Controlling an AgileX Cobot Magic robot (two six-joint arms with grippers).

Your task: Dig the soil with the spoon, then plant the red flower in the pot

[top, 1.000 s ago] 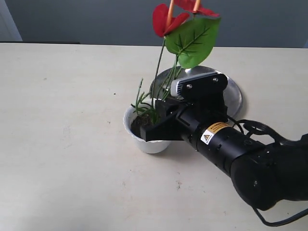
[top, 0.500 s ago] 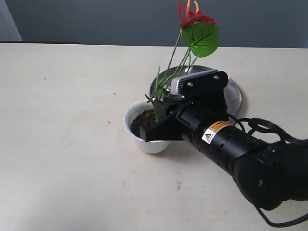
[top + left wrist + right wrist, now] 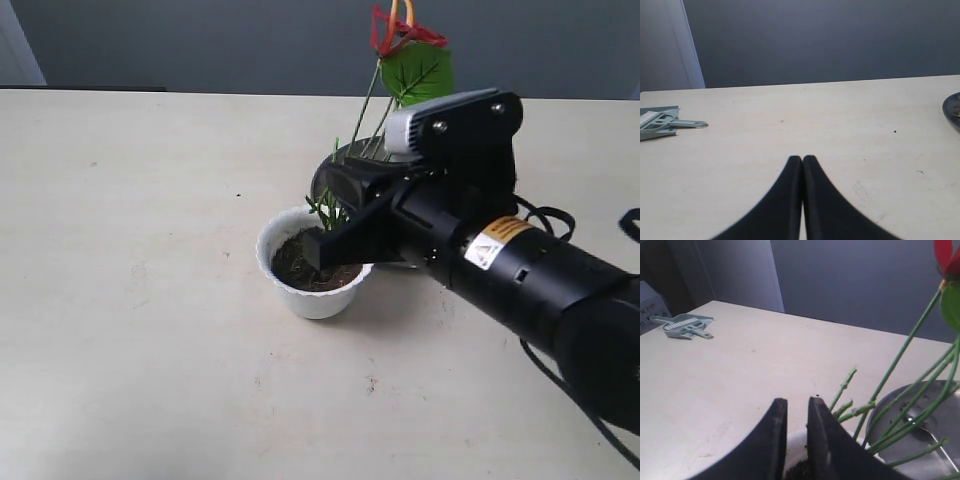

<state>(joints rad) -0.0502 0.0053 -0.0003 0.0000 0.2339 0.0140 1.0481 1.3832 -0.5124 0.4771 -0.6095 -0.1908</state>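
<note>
The white scalloped pot (image 3: 312, 290) stands mid-table with dark soil (image 3: 296, 262) in it. The red flower (image 3: 400, 30) has its green stems (image 3: 372, 105) rooted in the pot and leans back to the right, its leaf (image 3: 420, 72) under the petals. My right gripper (image 3: 320, 243) hovers just over the pot's right side. In the right wrist view that gripper (image 3: 796, 400) is open by a narrow gap holding nothing, and the stems (image 3: 900, 357) pass beside it. The spoon (image 3: 914, 417) lies on the steel plate (image 3: 890, 412). My left gripper (image 3: 802, 157) is shut and empty, over bare table.
The steel plate (image 3: 335, 170) lies behind the pot, mostly hidden by my right arm (image 3: 520, 270); its edge (image 3: 952, 107) shows in the left wrist view. A grey-green dustpan with a brush (image 3: 657, 122) (image 3: 687, 325) lies far off on the table.
My right gripper has lifted. The flower tipped from nearly upright to leaning right and back, and more of the soil now shows.
</note>
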